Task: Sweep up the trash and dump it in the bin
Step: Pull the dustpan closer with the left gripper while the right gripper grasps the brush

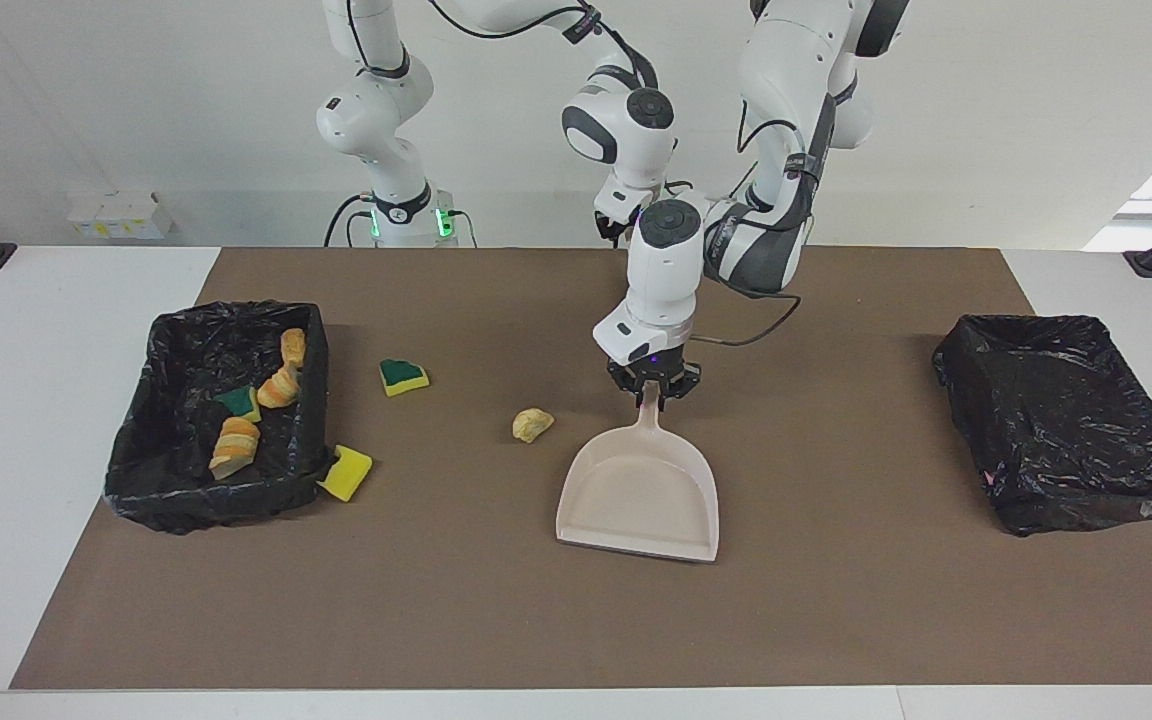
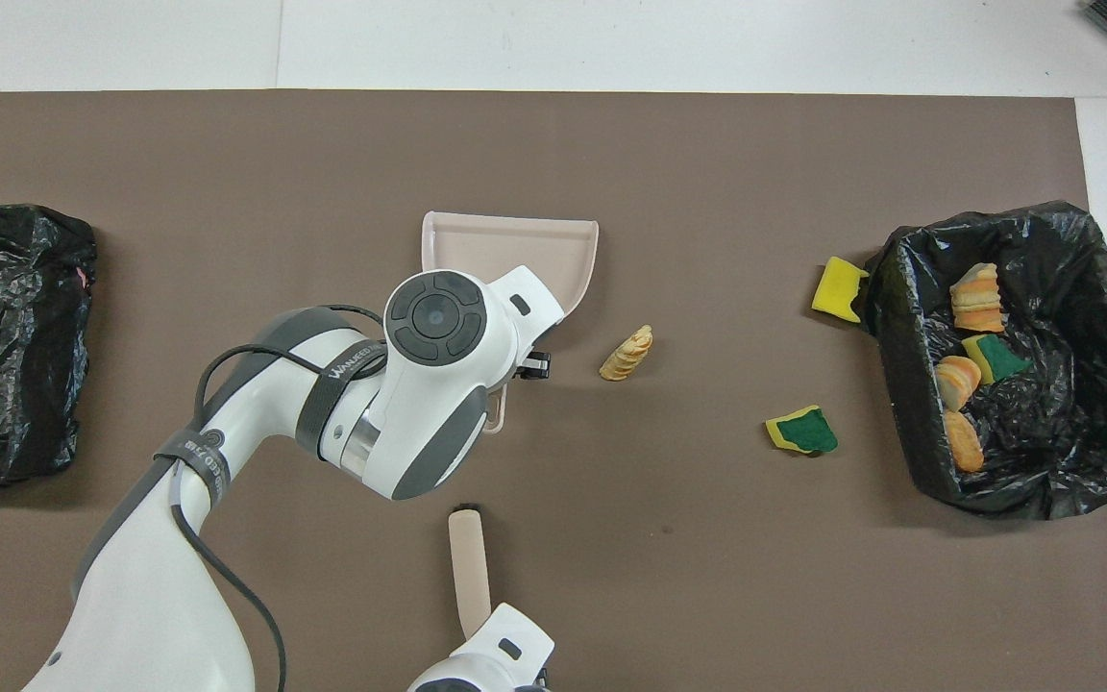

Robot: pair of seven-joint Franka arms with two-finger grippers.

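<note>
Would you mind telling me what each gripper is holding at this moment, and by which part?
The left gripper holds the dustpan by the end of its handle. The right gripper holds the brush by its handle.

Dustpan point(image 1: 639, 495) lies mid-table between two bins point(image 1: 219, 415).

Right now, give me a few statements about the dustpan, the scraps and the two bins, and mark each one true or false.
1. The left pincer grips the dustpan by its handle. True.
2. The dustpan holds two scraps. False: it is empty.
3. Both bins hold scraps. False: only the bin at the right arm's end does; the other bin holds none.
4. A pale crumbly chunk lies on the mat beside the dustpan. True.
5. A yellow sponge piece lies against the filled bin's outside. True.
</note>
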